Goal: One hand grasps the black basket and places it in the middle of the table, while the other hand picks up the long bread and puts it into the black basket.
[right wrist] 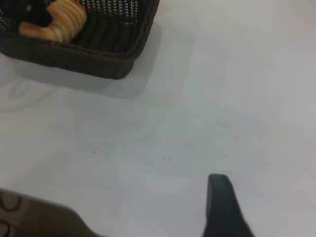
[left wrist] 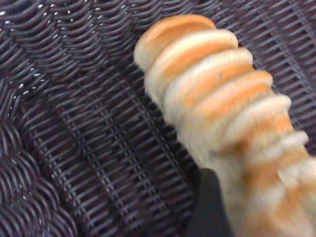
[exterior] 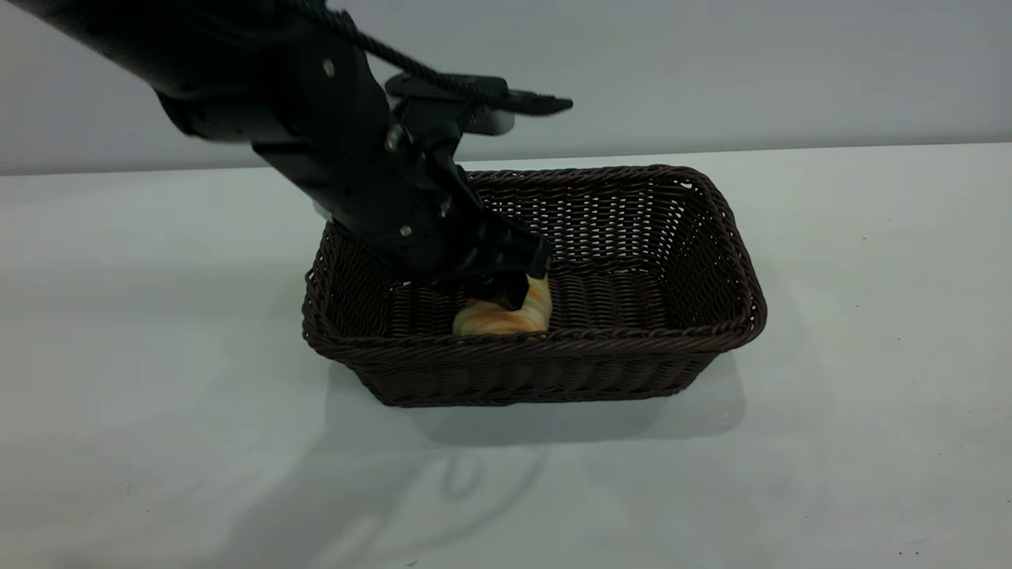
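The black basket [exterior: 553, 348] stands in the middle of the white table [exterior: 870, 395]. The long bread [exterior: 498, 318] is inside it, near the front wall on its left side, low over the woven floor. My left gripper [exterior: 510, 291] reaches down into the basket from the left and is open at the long bread. In the left wrist view the ridged loaf [left wrist: 217, 98] fills the frame over the basket floor [left wrist: 89, 148], with one dark finger [left wrist: 210, 210] against its side. My right gripper [right wrist: 221, 210] hovers over bare table, away from the basket [right wrist: 98, 44], and is out of the exterior view.
The basket's braided rim [exterior: 711, 197] and flared walls surround the left gripper. The left arm and its cable [exterior: 427, 75] cross above the basket's left end. Bare white table lies on all sides of the basket.
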You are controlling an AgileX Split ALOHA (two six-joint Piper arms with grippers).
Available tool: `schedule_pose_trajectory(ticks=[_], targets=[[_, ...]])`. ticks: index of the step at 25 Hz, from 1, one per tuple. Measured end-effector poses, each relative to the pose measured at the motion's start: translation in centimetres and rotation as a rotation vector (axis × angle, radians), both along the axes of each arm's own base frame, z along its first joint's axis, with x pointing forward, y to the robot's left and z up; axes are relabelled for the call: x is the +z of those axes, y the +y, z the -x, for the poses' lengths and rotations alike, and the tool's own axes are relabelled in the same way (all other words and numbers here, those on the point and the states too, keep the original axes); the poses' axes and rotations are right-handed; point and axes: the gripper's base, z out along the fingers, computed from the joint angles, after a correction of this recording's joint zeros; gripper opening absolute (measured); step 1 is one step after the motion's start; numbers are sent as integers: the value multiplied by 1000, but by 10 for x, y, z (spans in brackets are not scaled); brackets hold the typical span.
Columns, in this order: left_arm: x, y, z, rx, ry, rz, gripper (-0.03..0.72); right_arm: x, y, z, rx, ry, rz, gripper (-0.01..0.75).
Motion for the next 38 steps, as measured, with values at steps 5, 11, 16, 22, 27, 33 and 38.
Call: schedule_pose_trajectory(ticks=[5,11,16,22,27,33,38], targets=[[88,10,24,-153,-34,-21,702,0,0,0,0,0,0,460],[220,57,95,-262,-182,-29,655,0,0,0,0,0,0,460],[274,104,159,-236,-218,-58,626,0,0,0,-1,0,-1,460],[257,148,211,-138,-45,-185,613,0,0,0,-1,0,-1,460],[191,167,240,-140,131,-276,600,0,0,0,-1,0,-1,460],[139,186,269,-142,171,-295,593,0,0,0,-1,-2,-1,460],[144,194,281,-130,78,-240,593,0,0,0,-1,-2,-1,460]])
